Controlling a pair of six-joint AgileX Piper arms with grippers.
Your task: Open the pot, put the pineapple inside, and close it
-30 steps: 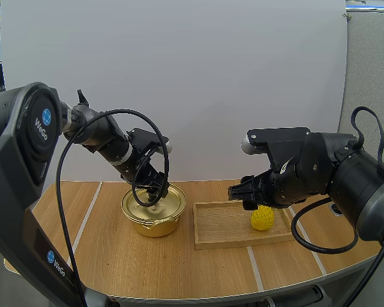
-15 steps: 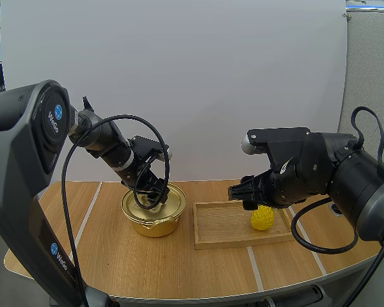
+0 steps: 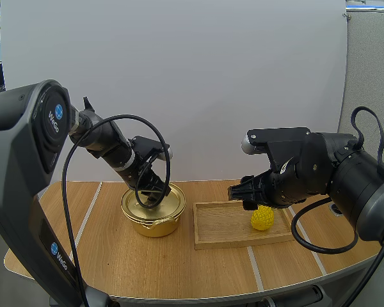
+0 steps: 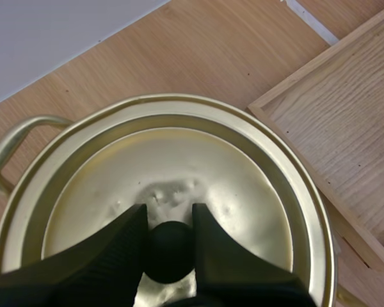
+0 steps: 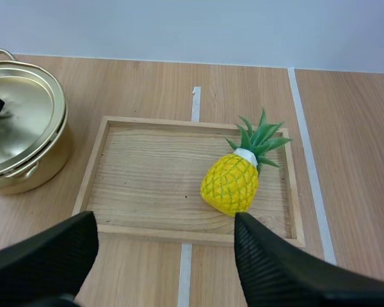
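The word "WeGo" is written in white letters on the big round joint cap point(image 3: 51, 120) of the left arm point(image 3: 16, 173), in the high view. A small blue round sign point(image 3: 59, 112) is printed just beside the word. The same word "WeGo" is written once more lower down, on the grey lower part point(image 3: 41, 246) of that arm, near the table edge. A second small blue round sign point(image 3: 53, 248) is printed beside it. Both words are tilted.

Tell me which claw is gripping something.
The left claw: its fingers pinch the black knob on the pot's lid. The right claw stands open above the wooden tray, clear of the pineapple.
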